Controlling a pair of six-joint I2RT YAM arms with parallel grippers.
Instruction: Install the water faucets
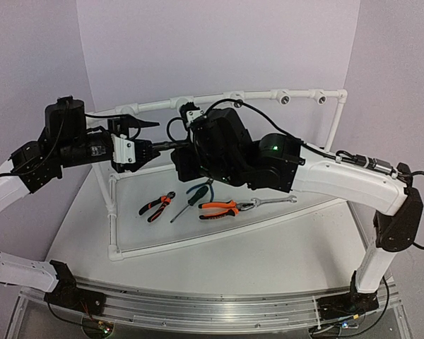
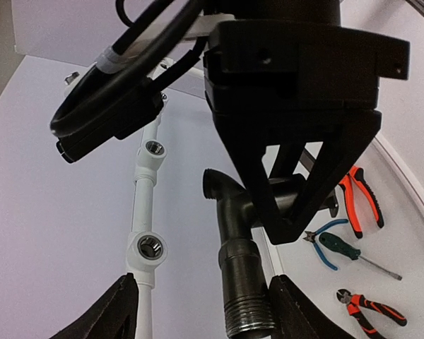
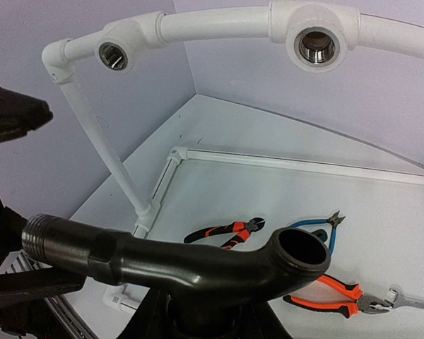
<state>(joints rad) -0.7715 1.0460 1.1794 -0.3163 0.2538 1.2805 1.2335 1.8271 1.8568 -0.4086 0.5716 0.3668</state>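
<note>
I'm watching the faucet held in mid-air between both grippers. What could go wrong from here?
1. The left gripper stands open around the threaded end of the faucet. If the right gripper, which clamps the body, lets go early, the faucet may fall towards the pliers below.
2. A grip on the threads alone might slip or tilt it.

Faucet (image 3: pixel 191 265) above the table (image 1: pixel 283 247), pipe rail (image 1: pixel 261 94) behind it — beneath, screwdriver (image 2: pixel 339 247) between left pliers (image 1: pixel 157 206) and right pliers (image 1: pixel 219 208), wrench (image 1: pixel 272 203) rightmost.
</note>
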